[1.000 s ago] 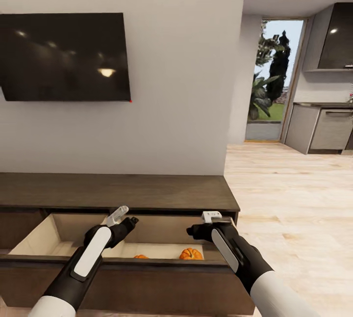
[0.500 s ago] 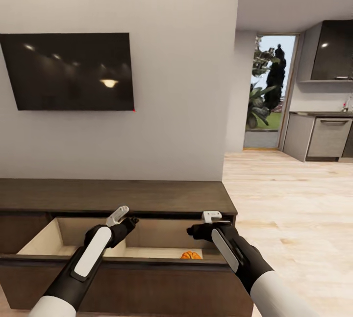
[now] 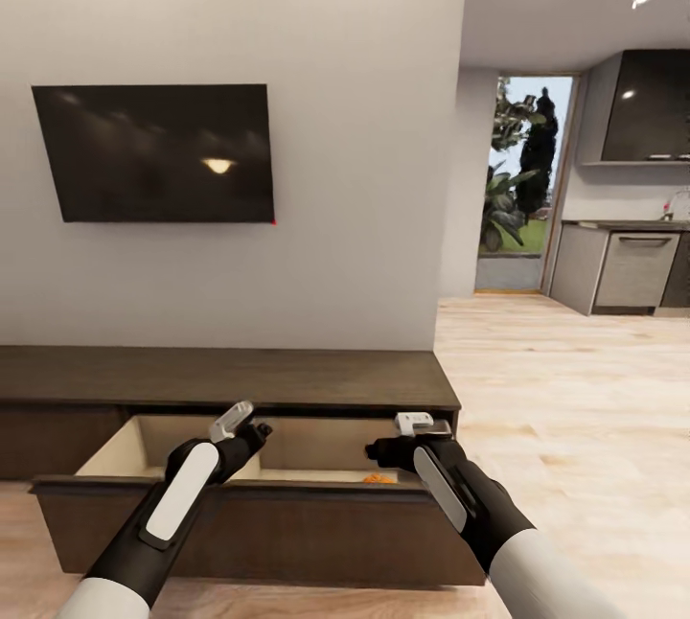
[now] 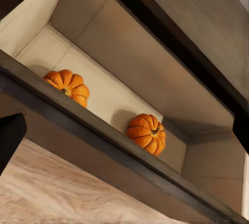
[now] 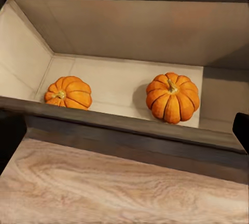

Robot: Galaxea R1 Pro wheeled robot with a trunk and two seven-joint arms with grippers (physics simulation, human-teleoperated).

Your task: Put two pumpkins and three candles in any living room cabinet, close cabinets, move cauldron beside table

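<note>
Backed off from cabinet [image 3: 240, 379]; view widened. Both pumpkins [image 5: 171, 97] sit in its open drawer. Left gripper [image 3: 241, 427] and right gripper [image 3: 402, 437] carry nothing, jaw gap unclear. I'd fetch candles before closing.

1. The cabinet [image 3: 230, 378] stood along the wall on the pale wood floor [image 3: 565, 389], its dark top bare.
2. One drawer [image 3: 259, 518] was pulled out, its pale inside open to view.
3. Two pumpkins lay on the drawer bottom (the larger upright, the smaller tipped on its side): the larger pumpkin [image 5: 173, 97] toward one end, the smaller pumpkin [image 5: 68, 93] well apart from it, nearer the drawer front.
</note>
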